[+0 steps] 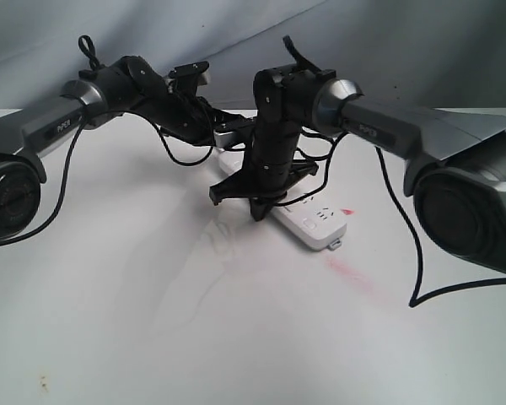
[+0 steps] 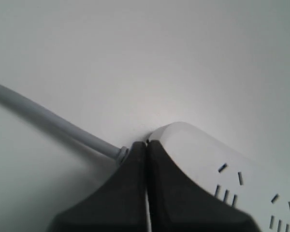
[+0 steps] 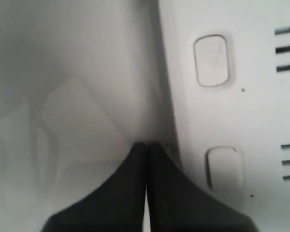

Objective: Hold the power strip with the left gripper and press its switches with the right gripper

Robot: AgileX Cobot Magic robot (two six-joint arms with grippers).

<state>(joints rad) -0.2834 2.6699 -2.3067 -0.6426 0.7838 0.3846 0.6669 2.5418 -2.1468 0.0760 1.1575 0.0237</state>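
Observation:
The white power strip (image 1: 316,224) lies slantwise on the white table, and its pale grey cord (image 2: 43,118) leaves its rounded far end (image 2: 193,142). My left gripper (image 2: 146,143) is shut, its tips resting on that end right beside the cord's entry; in the exterior view the left gripper (image 1: 229,145) is partly hidden behind the right arm. My right gripper (image 3: 146,144) is shut and points down at the strip's long edge (image 1: 257,213), just beside one white switch (image 3: 224,166). A second switch (image 3: 211,60) lies further along. Dark socket slots (image 3: 286,48) show beside them.
A faint red smear (image 1: 347,272) and a small red mark (image 1: 346,211) lie on the table near the strip's near end. A black cable (image 1: 417,253) hangs from the right arm to the tabletop. A grey cloth backdrop (image 1: 236,34) stands behind.

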